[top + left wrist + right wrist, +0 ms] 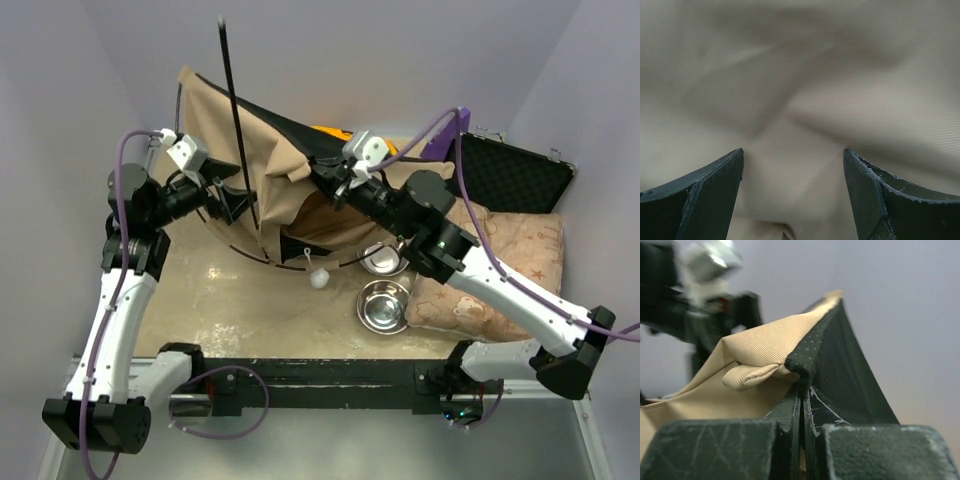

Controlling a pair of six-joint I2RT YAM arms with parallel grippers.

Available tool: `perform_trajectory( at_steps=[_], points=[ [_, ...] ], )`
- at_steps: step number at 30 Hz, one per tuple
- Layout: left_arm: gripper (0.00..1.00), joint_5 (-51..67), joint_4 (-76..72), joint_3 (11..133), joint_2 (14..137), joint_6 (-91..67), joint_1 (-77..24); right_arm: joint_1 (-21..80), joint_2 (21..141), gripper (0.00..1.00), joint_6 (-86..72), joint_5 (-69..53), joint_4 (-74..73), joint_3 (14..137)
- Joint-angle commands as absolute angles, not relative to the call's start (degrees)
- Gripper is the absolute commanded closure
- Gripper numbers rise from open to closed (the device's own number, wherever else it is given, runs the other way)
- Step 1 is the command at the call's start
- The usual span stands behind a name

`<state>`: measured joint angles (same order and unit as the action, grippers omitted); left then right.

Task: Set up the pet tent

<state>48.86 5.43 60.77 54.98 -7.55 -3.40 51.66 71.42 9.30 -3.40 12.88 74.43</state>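
Overhead view looks steeply down from the near edge onto the tabletop (230,300); wrist views look along left claw (792,160) and right claw (802,392), close against the shared pet tent (215,120).

Arms reach inward; left pincer (793,156) spread open, right pincer (803,392) clamped on pet tent (205,115).

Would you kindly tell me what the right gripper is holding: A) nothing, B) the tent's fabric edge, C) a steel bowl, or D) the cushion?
B: the right wrist view shows the right gripper shut on a folded edge of the pet tent, tan outside, black inside.
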Motion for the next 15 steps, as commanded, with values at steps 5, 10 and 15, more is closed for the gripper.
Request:
perform_trajectory(
  at_steps=[5, 10, 15],
  points=[
    [0.16, 45.09, -1.58, 63.02, 53.53, -8.70, -3.16, 56.25, 66.09, 1.00, 10.46, -19.86, 13.01, 84.80],
    [0.16, 43.43, -0.53, 61.79, 55.80, -7.82, -3.16, 56.25, 68.73, 1.00, 11.86, -15.05, 10.37, 86.58],
    [0.17, 46.40, -0.09, 61.52, 69.93, -4.40, -3.16, 56.25, 74.26, 1.00, 14.94, 1.73, 8.71, 82.53]
  ],
)
